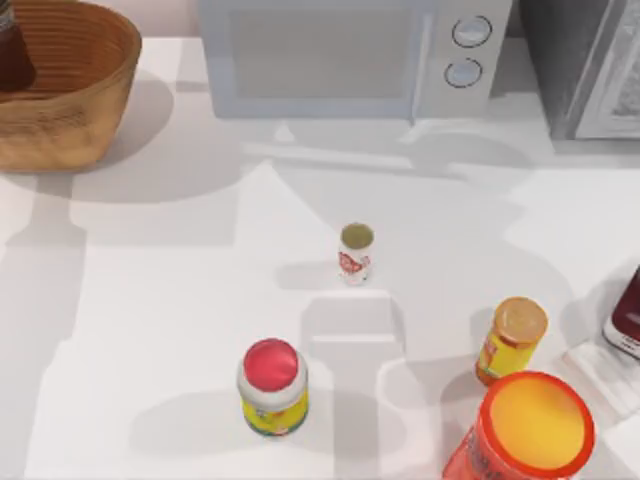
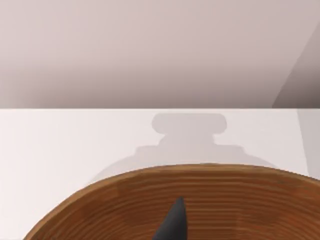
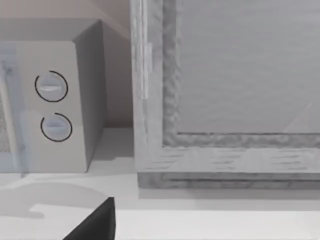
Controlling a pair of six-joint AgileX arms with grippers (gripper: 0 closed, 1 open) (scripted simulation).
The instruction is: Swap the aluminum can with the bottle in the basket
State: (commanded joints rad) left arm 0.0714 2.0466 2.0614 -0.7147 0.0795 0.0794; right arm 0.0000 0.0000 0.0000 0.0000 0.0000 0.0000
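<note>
Nearest, upper left in the top view, the bottle (image 1: 14, 55) stands inside the basket (image 1: 95, 95); hand states cannot be told. Lift the bottle straight up, clearing the rim.

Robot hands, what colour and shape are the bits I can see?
Little of them shows. In the left wrist view, one left finger is a dark grey, smooth, pointed tip in front of the basket. In the right wrist view, a black, flat-sided, angular piece of the right gripper sits at the edge. No cables or markings are visible.
</note>
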